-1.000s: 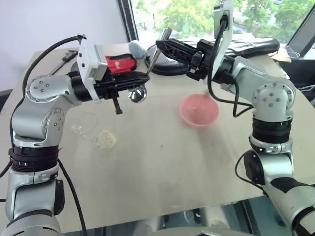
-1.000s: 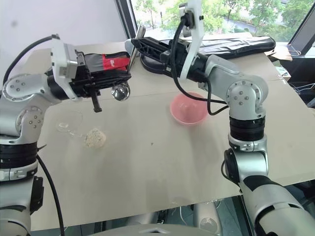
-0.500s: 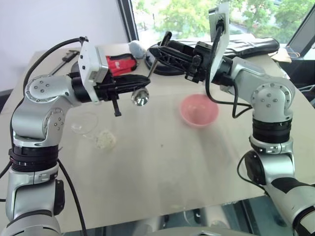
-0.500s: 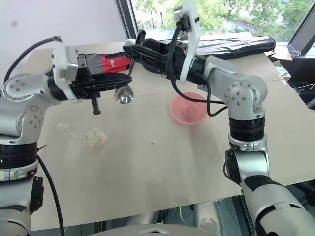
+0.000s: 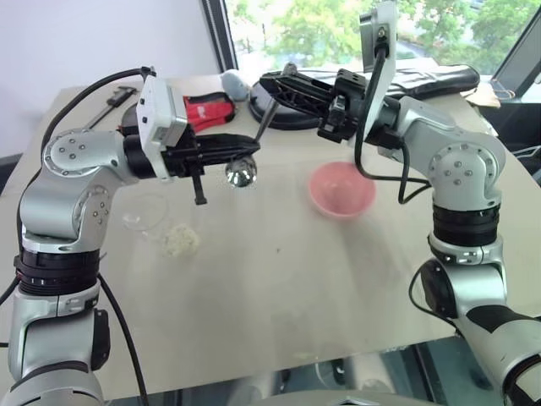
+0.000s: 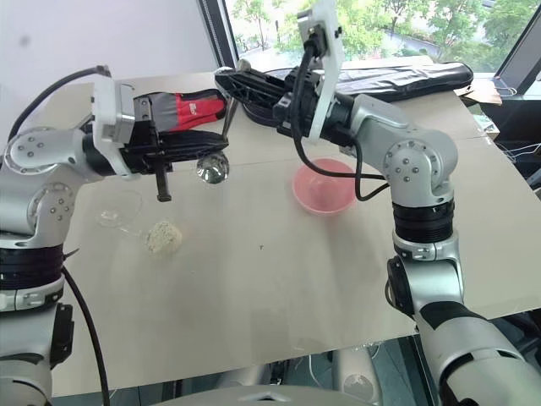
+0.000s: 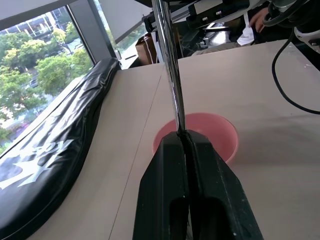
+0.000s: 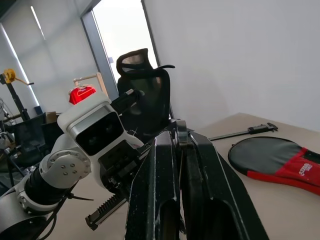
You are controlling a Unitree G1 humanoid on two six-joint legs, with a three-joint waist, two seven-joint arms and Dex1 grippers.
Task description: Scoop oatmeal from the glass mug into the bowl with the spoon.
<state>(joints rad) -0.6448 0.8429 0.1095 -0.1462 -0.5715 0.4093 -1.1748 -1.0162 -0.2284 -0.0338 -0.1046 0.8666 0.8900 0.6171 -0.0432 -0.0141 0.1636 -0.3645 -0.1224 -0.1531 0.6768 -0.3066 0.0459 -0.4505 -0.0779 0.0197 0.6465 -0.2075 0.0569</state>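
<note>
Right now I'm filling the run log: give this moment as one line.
left gripper: shut on spoon | right gripper: shut on spoon handle | oatmeal: in upright glass mug | bowl: empty

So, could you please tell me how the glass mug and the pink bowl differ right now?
The glass mug is clear; the pink bowl is opaque. The mug stands upright with oatmeal in it; the bowl stands upright and looks empty. The mug looks narrower than the bowl. Both rest on the table, untouched.

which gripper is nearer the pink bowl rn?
Right. The right gripper is up behind the bowl; the left gripper is farther off on its left.
</note>
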